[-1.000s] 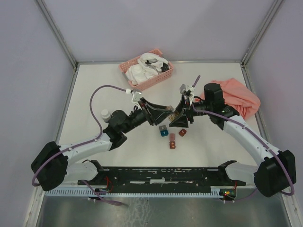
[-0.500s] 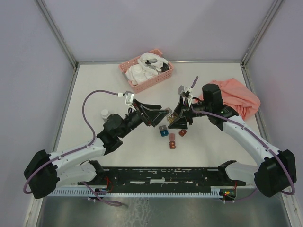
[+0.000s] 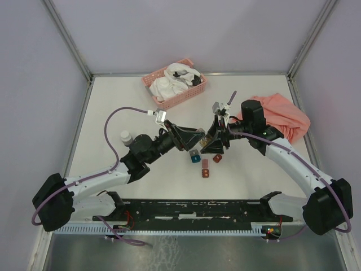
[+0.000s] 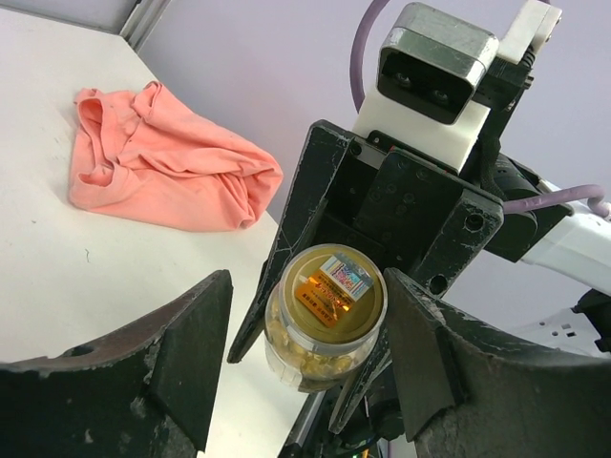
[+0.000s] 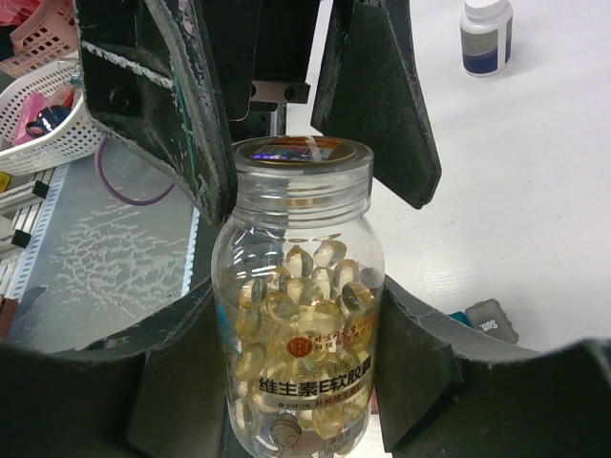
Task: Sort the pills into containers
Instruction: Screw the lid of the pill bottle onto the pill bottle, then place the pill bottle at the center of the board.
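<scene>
The broad white table [image 3: 113, 107] carried little. A crumpled salmon-pink cloth [image 3: 285, 116] lay behind the right arm's wrist, and a pink slatted plastic basket [image 3: 186, 96] of white things sat well beyond both hands.

The two arms met nose to nose over the middle. The right gripper [image 5: 301, 382] was clamped on the lower body of a small clear plastic jar [image 5: 298, 315], a finger on each side. The left gripper [image 4: 310, 334] stood open, its jaws straddling the jar's gold-sealed top with a gap showing on only one side in its own wrist view. I could not tell whether one pad brushed the shoulder.

The move ahead seemed to turn on that line-up. The jar's long axis ran out along the right fingers, straight at the left hand, which saw the top almost end on. So the left hand was the one placed to work that end while the right one steadied the body.

A small white bottle with a white cap [image 5: 487, 36] stood off behind the left hand.

Just below the right fingers sat the tiny cube containers [image 3: 203, 162], grey, teal and dark red, close together.

The amber pills [image 5: 286, 296] all appeared to be in the jar, none sorted yet.
</scene>
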Controlling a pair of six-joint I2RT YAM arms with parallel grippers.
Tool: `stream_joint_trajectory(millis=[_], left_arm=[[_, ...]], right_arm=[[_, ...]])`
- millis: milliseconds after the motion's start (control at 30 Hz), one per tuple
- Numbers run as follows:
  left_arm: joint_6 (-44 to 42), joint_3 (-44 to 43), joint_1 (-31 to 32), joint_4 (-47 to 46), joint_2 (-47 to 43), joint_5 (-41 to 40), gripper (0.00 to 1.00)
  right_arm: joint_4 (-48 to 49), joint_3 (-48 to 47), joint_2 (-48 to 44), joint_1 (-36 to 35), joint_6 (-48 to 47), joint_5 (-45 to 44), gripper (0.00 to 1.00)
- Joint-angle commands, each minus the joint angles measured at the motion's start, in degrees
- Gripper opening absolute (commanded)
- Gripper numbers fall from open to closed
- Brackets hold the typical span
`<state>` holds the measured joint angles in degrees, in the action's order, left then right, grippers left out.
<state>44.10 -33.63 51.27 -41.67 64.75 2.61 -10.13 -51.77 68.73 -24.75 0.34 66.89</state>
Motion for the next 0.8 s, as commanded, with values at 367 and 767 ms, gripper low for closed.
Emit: stream_joint_trajectory(millis=[367, 767], left_arm=[[1.26, -3.97, 0.68, -0.22, 1.29, 1.40, 0.56], [1.56, -3.38, 0.72, 0.88, 1.09, 1.65, 0.16]], right_arm=[[1.93, -1.05, 0.01, -0.15, -0.25, 0.87, 0.02], [1.48, -0.88, 0.02, -0.19, -0.86, 0.26, 0.22]])
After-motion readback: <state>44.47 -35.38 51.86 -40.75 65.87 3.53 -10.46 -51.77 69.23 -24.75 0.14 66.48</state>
